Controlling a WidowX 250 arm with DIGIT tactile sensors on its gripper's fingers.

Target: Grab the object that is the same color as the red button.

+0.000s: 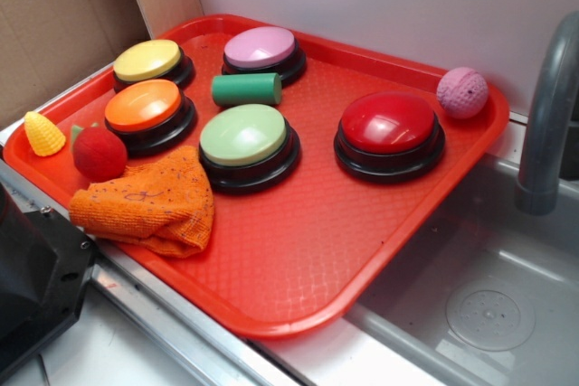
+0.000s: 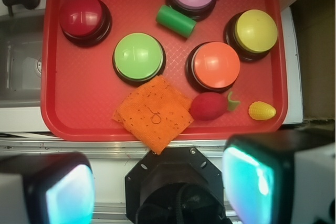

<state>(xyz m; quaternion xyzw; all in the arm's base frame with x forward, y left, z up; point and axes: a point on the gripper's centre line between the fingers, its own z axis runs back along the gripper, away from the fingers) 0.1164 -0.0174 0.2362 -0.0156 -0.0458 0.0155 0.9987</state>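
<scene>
Nothing grasped yet: spread, empty gripper [image 2: 160,192] hangs off-tray at 6 o'clock; small matte red toy fruit [image 2: 208,106] untouched at 7 o'clock of orange-domed button [image 2: 216,65].

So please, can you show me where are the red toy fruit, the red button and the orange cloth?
red toy fruit [image 1: 99,153], exterior view, middle of its round body
red button [image 1: 388,121], exterior view, top of the dome
orange cloth [image 2: 154,113], wrist view, centre of the fabric
</scene>
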